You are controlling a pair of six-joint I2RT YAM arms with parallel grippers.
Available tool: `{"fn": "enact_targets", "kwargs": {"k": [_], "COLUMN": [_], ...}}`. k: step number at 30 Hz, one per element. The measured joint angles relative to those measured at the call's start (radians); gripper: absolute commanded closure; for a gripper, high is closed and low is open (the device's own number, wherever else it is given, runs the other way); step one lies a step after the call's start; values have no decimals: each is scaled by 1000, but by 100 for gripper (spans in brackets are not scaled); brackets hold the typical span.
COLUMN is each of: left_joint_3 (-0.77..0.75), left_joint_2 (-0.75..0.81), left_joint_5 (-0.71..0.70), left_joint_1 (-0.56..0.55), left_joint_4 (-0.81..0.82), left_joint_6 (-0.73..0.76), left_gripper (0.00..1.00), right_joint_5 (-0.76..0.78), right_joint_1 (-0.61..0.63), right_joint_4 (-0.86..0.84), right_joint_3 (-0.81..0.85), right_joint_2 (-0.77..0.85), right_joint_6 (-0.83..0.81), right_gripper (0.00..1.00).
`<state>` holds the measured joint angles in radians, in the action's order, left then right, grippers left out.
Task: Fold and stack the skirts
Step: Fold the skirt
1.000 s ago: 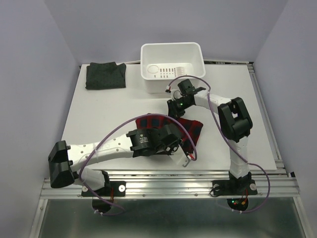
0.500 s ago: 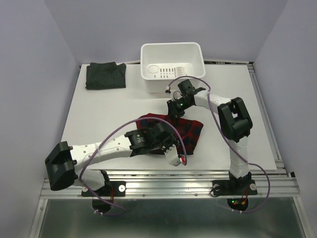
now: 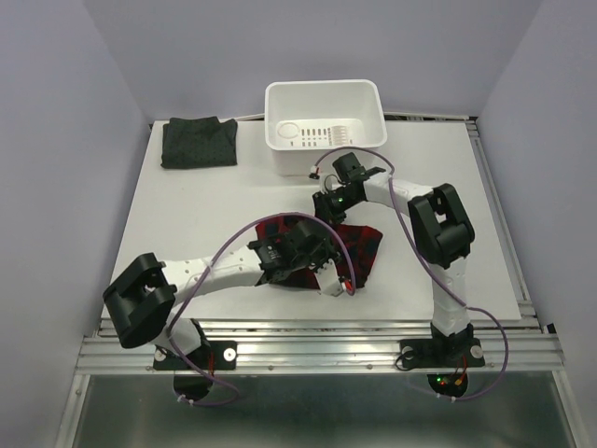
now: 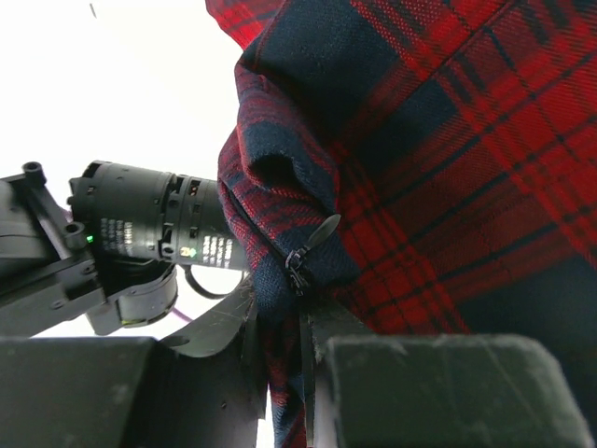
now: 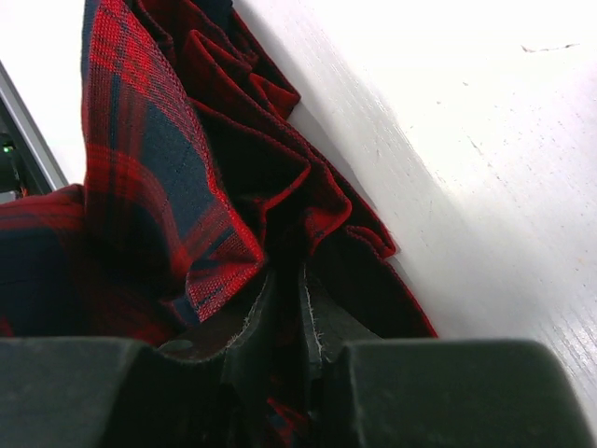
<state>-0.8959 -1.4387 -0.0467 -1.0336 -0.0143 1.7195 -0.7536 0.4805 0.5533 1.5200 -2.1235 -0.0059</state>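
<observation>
Bench (image 3: pixel 205 215): white, carrying both skirts and the tub, with the two arms reaching in from its near edge.
Tub (image 3: pixel 322 86): white plastic, at the far edge near the middle, apart from both skirts; it looks to play no part in the fold.
Plaid skirt (image 3: pixel 366 245): red and navy, bunched at the near middle of the bench between the two arms, partly hidden under the left arm. It is rumpled in loose pleats, so the fold is not yet made.
Grey skirt (image 3: pixel 198 143): lies flat in a neat rectangle at the far left corner, well apart from the plaid one. Judging by its shape it is already folded and waits there as the base of the stack.
Left tool (image 4: pixel 303 322): clamped on a raised part of the plaid skirt toward its far side, probably to lift that side.
Right tool (image 5: pixel 284 299): pinched on a fold at the far side, low by the bench; held at two places, the cloth can be pulled taut.
Zip pull (image 4: pixel 312 245): dark, dangling from the seam just above the left tool's grip.
</observation>
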Motion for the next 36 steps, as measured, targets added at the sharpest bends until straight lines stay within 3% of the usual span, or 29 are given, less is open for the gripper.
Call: {"fn": "enact_targets", "kwargs": {"k": [8, 12, 14, 22, 23, 26, 28, 29, 33, 36], "left_joint_3": [40, 98, 112, 161, 174, 224, 261, 273, 314, 322], "left_joint_2": [-72, -92, -110, -134, -126, -51, 42, 86, 247, 285], "left_joint_5": [17, 31, 31, 13, 14, 33, 59, 67, 127, 140], "left_joint_1": [35, 58, 61, 61, 61, 60, 58, 55, 40, 34], "left_joint_4": [176, 285, 330, 541, 558, 592, 603, 608, 618, 617], "left_joint_6": [30, 75, 90, 109, 113, 140, 161, 170, 200, 205], "left_gripper": [85, 73, 52, 44, 34, 26, 4, 1, 2, 1], "right_joint_5": [-6, -6, -5, 0, 2, 8, 15, 20, 43, 57], "right_joint_1": [0, 0, -1, -3, -2, -1, 0, 0, -1, -3], "right_joint_4": [0, 0, -5, -11, -11, -9, -6, 0, 11, 13], "right_joint_3": [0, 0, 0, 0, 0, 2, 8, 21, 90, 137], "right_joint_2": [0, -1, -4, -14, -14, -14, -16, -22, -45, -48], "right_joint_6": [2, 2, 2, 2, 2, 2, 3, 3, 14, 26], "right_gripper": [79, 79, 79, 78, 78, 77, 74, 74, 71, 68]}}
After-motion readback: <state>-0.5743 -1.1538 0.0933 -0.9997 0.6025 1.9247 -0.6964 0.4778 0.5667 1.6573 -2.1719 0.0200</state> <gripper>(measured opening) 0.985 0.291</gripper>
